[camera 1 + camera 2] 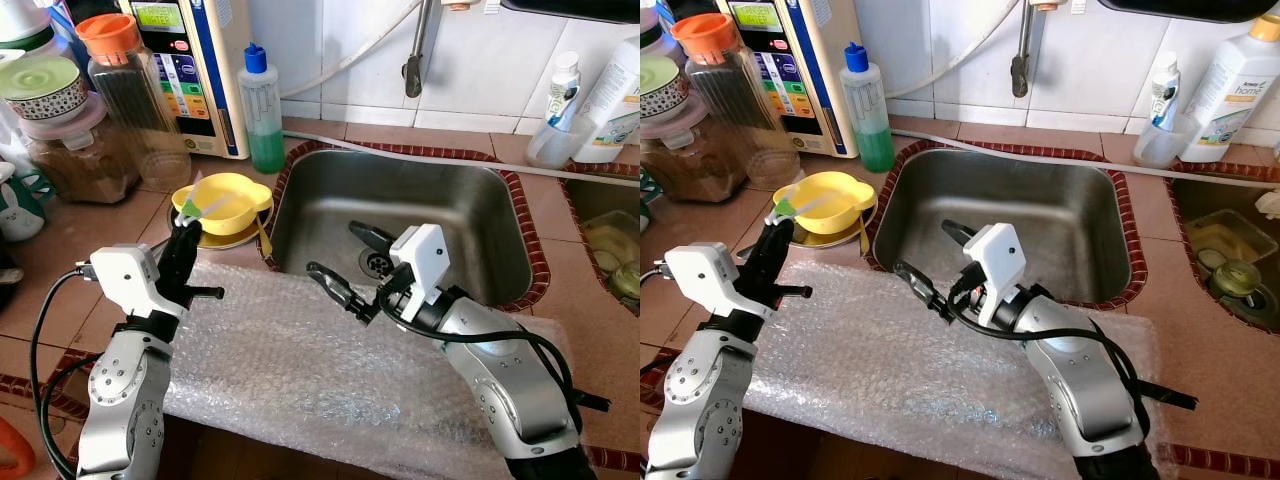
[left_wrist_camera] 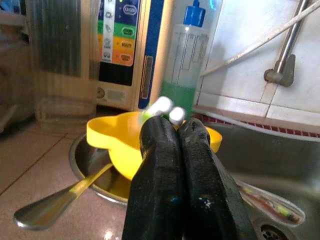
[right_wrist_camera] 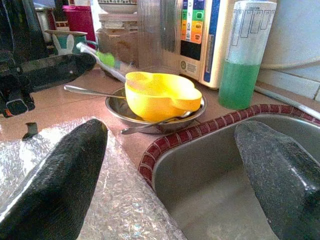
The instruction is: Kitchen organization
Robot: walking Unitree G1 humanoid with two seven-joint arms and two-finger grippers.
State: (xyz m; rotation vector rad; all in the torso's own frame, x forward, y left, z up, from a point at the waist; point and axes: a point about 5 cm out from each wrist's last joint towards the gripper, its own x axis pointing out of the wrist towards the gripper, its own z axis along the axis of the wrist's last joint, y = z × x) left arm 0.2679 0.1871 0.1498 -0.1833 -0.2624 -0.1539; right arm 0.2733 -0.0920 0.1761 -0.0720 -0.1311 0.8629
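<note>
— So where are your grippers just now?

— My left gripper point(image 1: 186, 232) sits at the left of the frame, just below the yellow bowl point(image 1: 224, 200). Its fingers point(image 2: 160, 165) are pressed together on the handle of a pale green and white utensil point(image 1: 205, 207), whose end reaches over the bowl.

— And the right?

— My right gripper point(image 1: 347, 262) hangs at the middle of the frame, over the near left edge of the steel sink point(image 1: 470, 215), with its fingers spread wide and nothing between them (one over the basin, one above the bubble wrap point(image 1: 300, 360)).

— What does the bowl stand on?

— It rests in a shallow metal dish point(image 3: 150, 118) on the tiled counter point(image 1: 70, 250), just left of the sink's rim. Spoons point(image 3: 90, 91) lie in the dish beside it.

— Anything behind?

— A green soap bottle point(image 1: 262, 110) with a blue cap stands at the upper middle, next to a white appliance point(image 1: 195, 60) with coloured buttons. Jars point(image 1: 125, 95) crowd the upper left. The bubble wrap covers the counter's front edge along the lower frame.
</note>
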